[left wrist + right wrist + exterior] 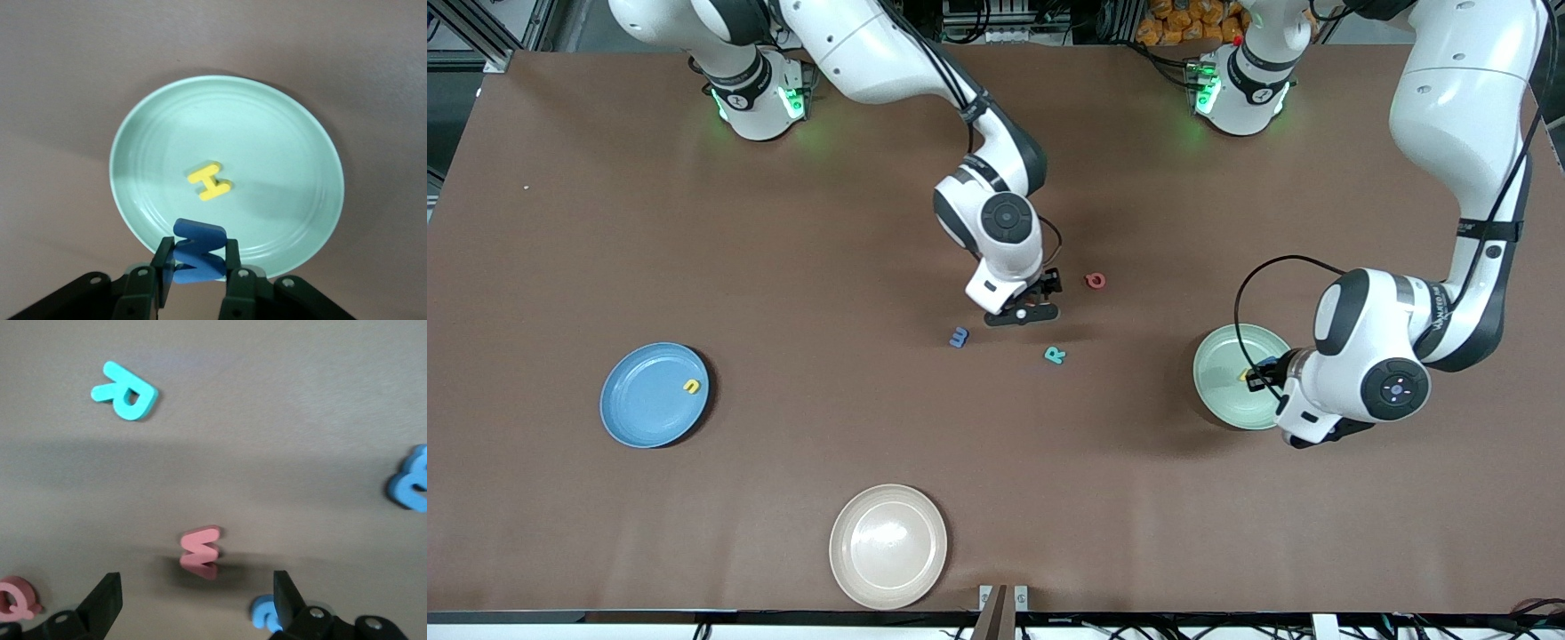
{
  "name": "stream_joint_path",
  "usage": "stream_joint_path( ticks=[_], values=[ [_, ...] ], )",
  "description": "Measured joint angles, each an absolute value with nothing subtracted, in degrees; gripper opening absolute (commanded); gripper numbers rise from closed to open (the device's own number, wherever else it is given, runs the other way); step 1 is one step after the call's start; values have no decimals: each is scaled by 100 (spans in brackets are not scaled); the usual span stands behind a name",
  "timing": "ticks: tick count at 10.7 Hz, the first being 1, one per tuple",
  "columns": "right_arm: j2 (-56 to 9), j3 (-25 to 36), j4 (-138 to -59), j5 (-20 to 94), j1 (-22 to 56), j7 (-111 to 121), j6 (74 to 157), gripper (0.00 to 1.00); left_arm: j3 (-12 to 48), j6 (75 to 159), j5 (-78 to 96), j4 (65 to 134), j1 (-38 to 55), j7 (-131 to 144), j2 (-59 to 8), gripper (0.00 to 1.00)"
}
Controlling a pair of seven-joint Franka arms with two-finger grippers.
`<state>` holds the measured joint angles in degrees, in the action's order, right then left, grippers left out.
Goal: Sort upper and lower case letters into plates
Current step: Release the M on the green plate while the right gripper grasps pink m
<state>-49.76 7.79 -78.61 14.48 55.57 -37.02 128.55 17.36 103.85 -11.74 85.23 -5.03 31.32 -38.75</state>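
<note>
My left gripper (197,263) is shut on a blue zigzag-shaped letter (198,253) and hangs over the rim of the pale mint green plate (280,140), where a yellow H (209,181) lies. In the front view that gripper (1263,378) is over the same plate (1227,373). My right gripper (197,603) is open, low over the table's middle (1024,311), with a pink w (200,550) just ahead of its fingers, untouched. Around it lie a teal R (125,400), a pink Q (15,600) and two blue letters (410,487) (265,613). The light blue plate (640,400) holds one yellow letter (692,386).
A cream-beige plate (888,546) with nothing in it sits near the table's front edge. In the front view the teal R (1055,356), a blue letter (959,337) and the red Q (1096,281) lie around the right gripper.
</note>
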Motion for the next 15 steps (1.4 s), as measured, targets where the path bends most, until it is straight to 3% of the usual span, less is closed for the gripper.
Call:
stream_joint_path(
  ticks=[1, 2, 3, 4, 5, 6, 7, 9, 10, 15],
  values=[
    [-5065, 779, -7797, 1447, 5585, -3738, 12901, 100, 1746, 10386, -1174, 8522, -479, 3133, -3876, 63],
    [-5131, 779, -7761, 1447, 5605, -3751, 12958, 100, 1753, 10389, -1174, 8516, -471, 3133, -3876, 86],
    [-5175, 779, -7752, 1446, 5612, -3756, 12981, 100, 1754, 10393, -1174, 8508, -470, 3133, -3874, 100],
    [-5189, 784, -7750, 1438, 5612, -3756, 12986, 100, 1754, 10395, -1174, 8494, -474, 3133, -3874, 100],
    [-5190, 789, -7746, 1425, 5612, -3756, 12986, 93, 1754, 10396, -1174, 8474, -475, 3133, -3872, 100],
    [-5190, 791, -7744, 1413, 5612, -3756, 12986, 53, 1755, 10396, -1174, 8451, -475, 3133, -3866, 100],
    [-5192, 792, -7744, 1401, 5612, -3756, 12986, 25, 1759, 10397, -1174, 8433, -471, 3133, -3846, 100],
    [-5215, 793, -7744, 1371, 5612, -3756, 13005, 5, 1801, 10396, -1143, 8415, -450, 3133, -3747, 100],
    [-5222, 802, -7742, 1307, 5612, -3758, 13030, 0, 1866, 10390, -1032, 8414, -451, 3171, -3683, 100],
    [-5227, 835, -7684, 1237, 5613, -3767, 13147, 0, 2338, 10343, -726, 8421, -436, 4298, -3584, 100]
  ],
)
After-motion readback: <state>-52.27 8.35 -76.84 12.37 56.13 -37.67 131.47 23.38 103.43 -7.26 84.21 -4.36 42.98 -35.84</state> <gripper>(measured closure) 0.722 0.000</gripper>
